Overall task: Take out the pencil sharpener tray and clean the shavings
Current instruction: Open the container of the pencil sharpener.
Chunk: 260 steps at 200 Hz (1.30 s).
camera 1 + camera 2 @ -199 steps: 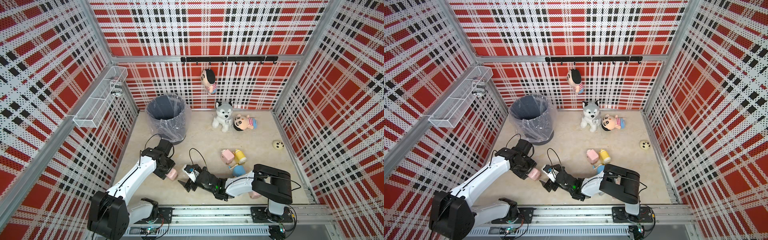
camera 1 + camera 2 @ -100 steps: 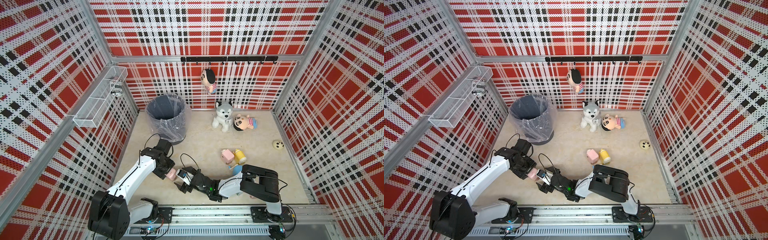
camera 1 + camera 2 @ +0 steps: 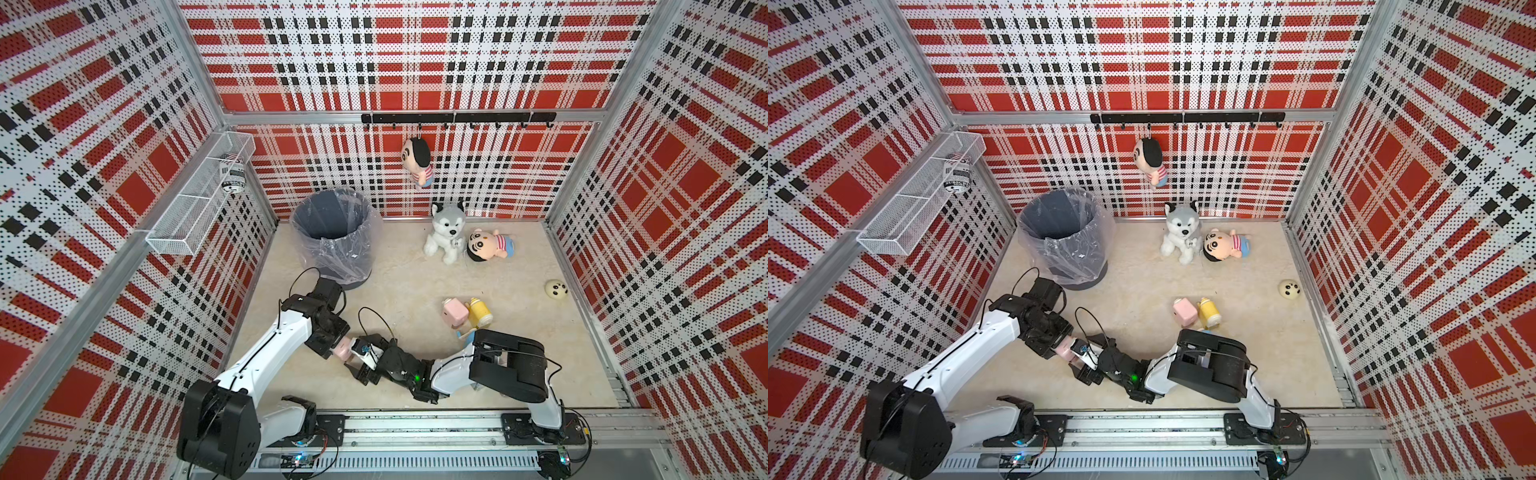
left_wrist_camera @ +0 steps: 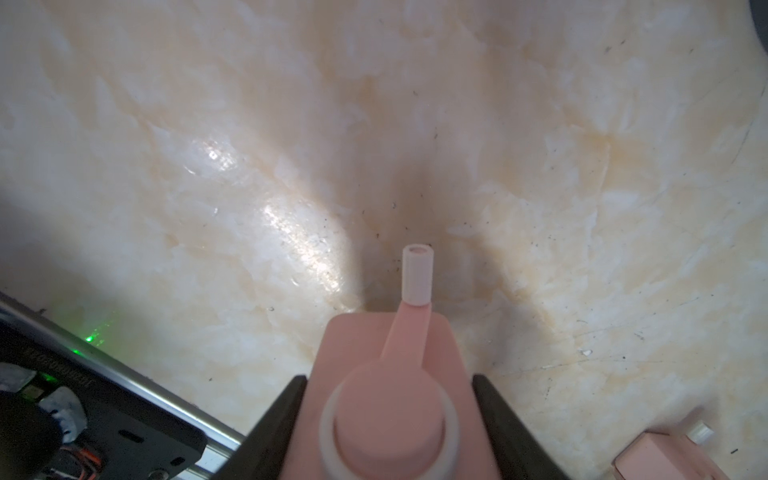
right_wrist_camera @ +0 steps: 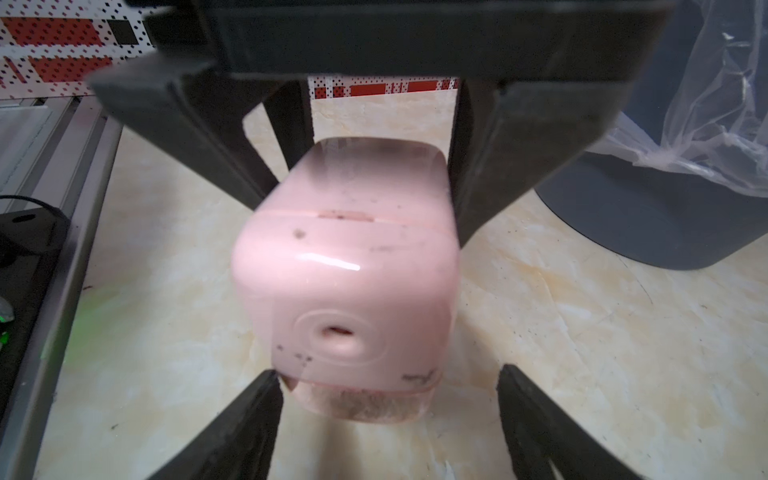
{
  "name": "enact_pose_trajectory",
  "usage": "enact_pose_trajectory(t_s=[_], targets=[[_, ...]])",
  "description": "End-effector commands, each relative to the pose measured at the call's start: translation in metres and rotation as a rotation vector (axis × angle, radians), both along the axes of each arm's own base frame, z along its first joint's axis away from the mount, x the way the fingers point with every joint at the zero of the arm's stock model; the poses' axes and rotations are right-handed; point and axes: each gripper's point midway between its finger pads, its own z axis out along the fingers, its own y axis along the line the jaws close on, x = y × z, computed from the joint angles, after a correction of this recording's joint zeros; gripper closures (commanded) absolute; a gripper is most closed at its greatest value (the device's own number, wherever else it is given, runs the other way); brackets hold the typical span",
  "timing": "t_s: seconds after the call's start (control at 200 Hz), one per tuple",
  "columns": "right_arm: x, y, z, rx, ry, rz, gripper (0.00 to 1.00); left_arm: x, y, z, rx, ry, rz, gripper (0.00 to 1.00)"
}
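Observation:
My left gripper [image 4: 388, 415] is shut on the pink pencil sharpener [image 4: 386, 365], whose crank handle [image 4: 417, 274] points away over the floor. Both top views show it held low near the front left [image 3: 341, 348] [image 3: 1064, 348]. My right gripper [image 5: 388, 372] is open and faces the sharpener [image 5: 349, 270] end-on. Its fingers straddle the translucent tray [image 5: 361, 405], which holds brown shavings. One finger [image 5: 266, 395] is at the tray's side, while the other finger [image 5: 519, 399] stands well apart. The left gripper's fingers [image 5: 478, 166] clamp the body behind.
A grey bin [image 3: 332, 237] lined with clear plastic stands behind the left arm. Another pink sharpener [image 3: 454, 318] and a yellow one [image 3: 480, 318] lie mid-floor. A husky plush [image 3: 446, 232], a doll [image 3: 488, 247] and a panda ball [image 3: 557, 289] lie farther back. The rail [image 3: 415, 428] runs along the front.
My right gripper has travelled left to the sharpener and its jaws have narrowed around the tray end. The left arm has held still with the sharpener.

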Motion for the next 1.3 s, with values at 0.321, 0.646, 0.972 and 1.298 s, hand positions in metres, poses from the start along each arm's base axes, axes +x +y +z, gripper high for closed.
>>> enact_pose_trajectory(t_s=[0.321, 0.646, 0.972, 1.298], targets=[[0.002, 0.008, -0.002, 0.045, 0.011, -0.033, 0.27, -0.0032, 0.0002, -0.0045, -0.019, 0.008, 0.005, 0.43], [0.0008, 0.0103, -0.0029, 0.04, -0.016, -0.051, 0.26, -0.0048, -0.0005, -0.0065, -0.026, 0.013, 0.01, 0.43], [0.001, 0.0104, -0.004, 0.038, -0.035, -0.074, 0.33, -0.0072, -0.0013, -0.0083, -0.033, 0.017, 0.013, 0.43], [-0.0006, 0.0085, 0.0024, 0.057, -0.048, -0.085, 0.41, -0.0062, 0.0074, -0.0086, -0.033, 0.012, 0.061, 0.44]])
